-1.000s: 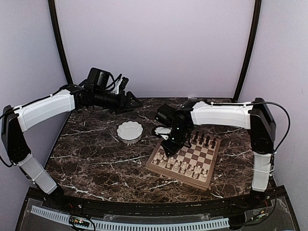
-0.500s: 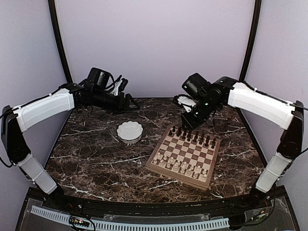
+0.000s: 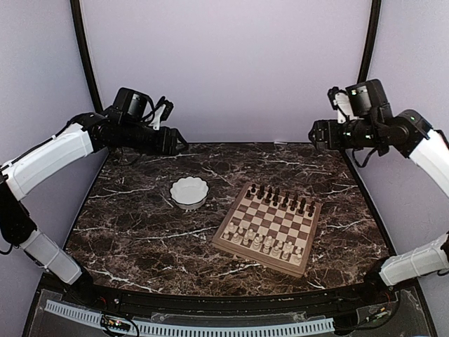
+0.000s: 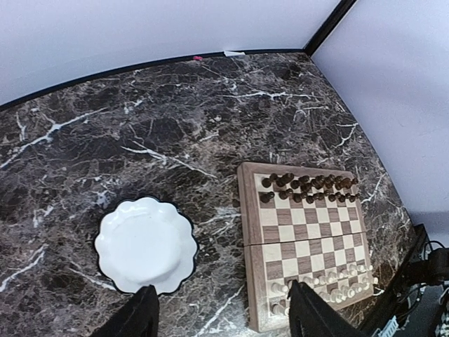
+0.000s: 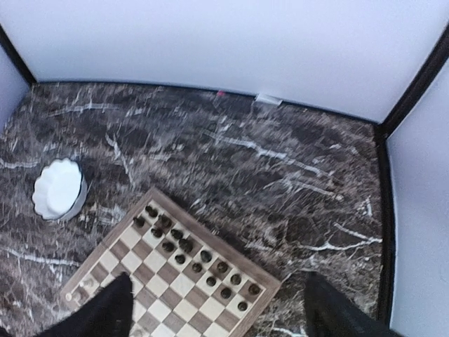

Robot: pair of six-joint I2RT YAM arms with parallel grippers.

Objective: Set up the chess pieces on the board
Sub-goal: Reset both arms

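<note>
From the top camera, the board is a flat wooden square with light and dark brown checks and a tan rim. It lies on the right half of the table, which is dark, shiny stone with white veins. The board is turned at a slant, so one corner points at the near edge. The dark pieces stand up in two rows on the far side. The pale pieces stand in two rows on the near side. A white bowl with a wavy rim sits just left of the board, not touching it. The left pincer hangs high over the far left of the table. The right pincer hangs high over the far right. Both are well away from the board, and nothing lies across it.

From the left wrist camera, the bowl is low and to the left, and the board is to the right. The left pincer is spread wide, with nothing between its black fingers.

From the right wrist camera, the picture is a bit blurry. The board is below, the dark pieces run in a slanted line, and the bowl is at the left. The right pincer is wide apart and holds nothing.
</note>
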